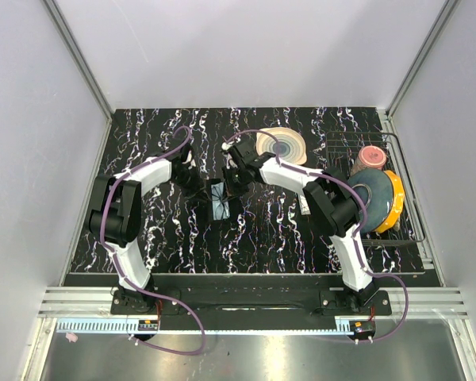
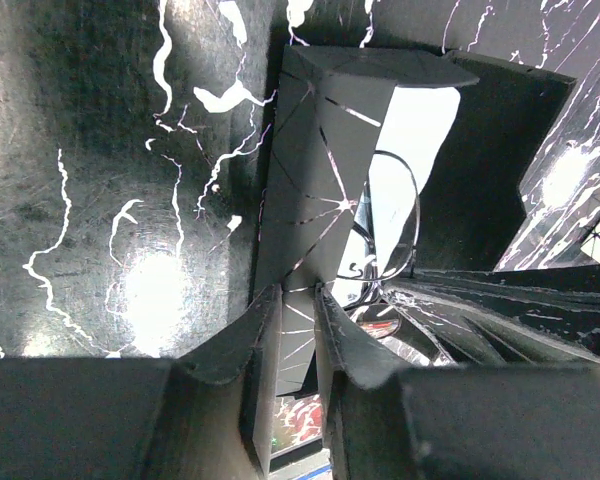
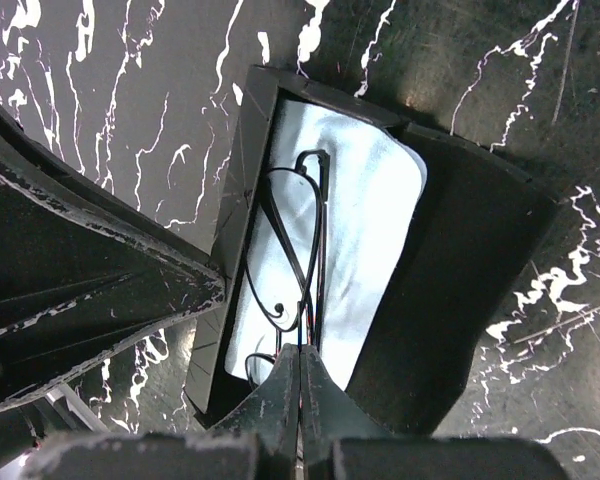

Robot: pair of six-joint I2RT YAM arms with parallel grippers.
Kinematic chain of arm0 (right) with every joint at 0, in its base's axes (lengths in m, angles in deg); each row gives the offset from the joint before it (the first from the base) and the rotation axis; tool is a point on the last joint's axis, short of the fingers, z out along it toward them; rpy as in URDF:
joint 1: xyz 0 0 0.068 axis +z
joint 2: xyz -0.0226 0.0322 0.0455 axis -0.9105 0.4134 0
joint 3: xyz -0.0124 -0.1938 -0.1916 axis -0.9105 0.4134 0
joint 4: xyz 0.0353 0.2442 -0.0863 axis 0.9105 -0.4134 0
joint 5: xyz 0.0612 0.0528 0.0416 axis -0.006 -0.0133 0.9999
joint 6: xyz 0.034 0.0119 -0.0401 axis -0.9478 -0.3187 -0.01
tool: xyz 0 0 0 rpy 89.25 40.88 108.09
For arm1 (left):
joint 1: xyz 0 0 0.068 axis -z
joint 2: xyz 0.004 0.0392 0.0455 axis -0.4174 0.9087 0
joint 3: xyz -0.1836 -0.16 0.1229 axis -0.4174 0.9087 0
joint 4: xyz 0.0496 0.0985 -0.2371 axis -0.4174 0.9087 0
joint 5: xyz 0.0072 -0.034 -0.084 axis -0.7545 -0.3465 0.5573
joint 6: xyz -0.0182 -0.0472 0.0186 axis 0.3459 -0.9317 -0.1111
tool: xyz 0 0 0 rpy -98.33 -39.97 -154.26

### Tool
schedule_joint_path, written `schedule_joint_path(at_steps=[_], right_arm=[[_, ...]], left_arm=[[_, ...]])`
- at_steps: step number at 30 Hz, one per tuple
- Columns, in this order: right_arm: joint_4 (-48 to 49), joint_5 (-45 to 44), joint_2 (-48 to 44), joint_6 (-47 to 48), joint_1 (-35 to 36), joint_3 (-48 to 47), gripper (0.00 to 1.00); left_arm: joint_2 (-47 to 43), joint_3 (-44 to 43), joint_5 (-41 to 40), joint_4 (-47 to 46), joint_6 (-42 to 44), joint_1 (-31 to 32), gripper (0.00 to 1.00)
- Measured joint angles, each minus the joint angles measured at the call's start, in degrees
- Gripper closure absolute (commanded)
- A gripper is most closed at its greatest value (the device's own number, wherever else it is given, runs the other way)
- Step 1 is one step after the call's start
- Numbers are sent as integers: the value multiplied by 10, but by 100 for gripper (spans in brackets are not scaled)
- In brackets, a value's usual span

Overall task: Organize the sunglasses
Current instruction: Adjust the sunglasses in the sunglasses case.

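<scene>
Right hand (image 3: 300, 360), fingers pressed shut, sat at the near end of the sunglasses (image 3: 280, 250), which lay on pale lining (image 3: 370, 230) inside an open black case (image 3: 460, 270). Left hand (image 2: 298, 297) straddled the case's side wall, its grip impossible to tell. Marbled desk (image 3: 100, 100) lay beneath.

Inside a robotics lab's enclosed test cell: plain white wall panels (image 1: 246, 48) in aluminium framing (image 1: 79, 63) surround a black, white-veined marble-pattern tabletop (image 1: 174, 238), where a white-and-black left arm (image 1: 135, 178) and right arm (image 1: 289, 176), trailing purple cables (image 1: 182, 333), stand bolted to a black base rail (image 1: 246, 300).
</scene>
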Motion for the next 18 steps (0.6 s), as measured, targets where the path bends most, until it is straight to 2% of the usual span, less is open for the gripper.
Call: schedule_joint_path(at_steps=[10, 18], right_arm=[[85, 45, -8, -50, -17, 57, 100], [113, 35, -18, -94, -21, 67, 100]], left_arm=[[0, 0, 0, 0, 2, -1, 80], [0, 0, 0, 0, 2, -1, 80]])
